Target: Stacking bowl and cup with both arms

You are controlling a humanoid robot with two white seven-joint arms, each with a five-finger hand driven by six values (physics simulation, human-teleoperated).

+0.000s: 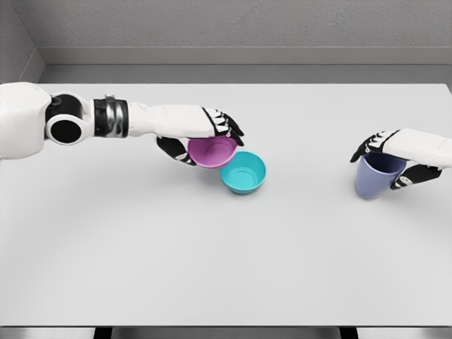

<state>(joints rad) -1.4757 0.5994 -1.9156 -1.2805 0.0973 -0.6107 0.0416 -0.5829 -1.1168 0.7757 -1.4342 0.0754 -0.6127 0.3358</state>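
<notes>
Purple plastic shows at the centre of the table [226, 268]: a purple bowl [212, 151] is gripped by the left hand [205, 134], whose fingers are curled over its far rim with the thumb seen beneath on the near side. The bowl is held tipped toward the camera, its opening partly visible. Just beside it, to the lower right, a teal bowl [244, 171] sits upright on the table, and the two rims appear to touch or overlap, though the view does not settle whether the purple bowl is resting on the teal one or held clear of it. The teal bowl therefore lies down and to the right of the left fingers, a short way off.

Well apart, at the right side, a blue cup [376, 175] is grasped by the right hand [395, 157], fingers wrapped round its upper wall from above and behind; the cup stands roughly upright, with its base at or near the table.

The left forearm is stretched almost level across the table, wrist straight. The left hand is judged far nearer the teal bowl, so the purple bowl would likely be nested first and the cup brought across afterward.
</notes>
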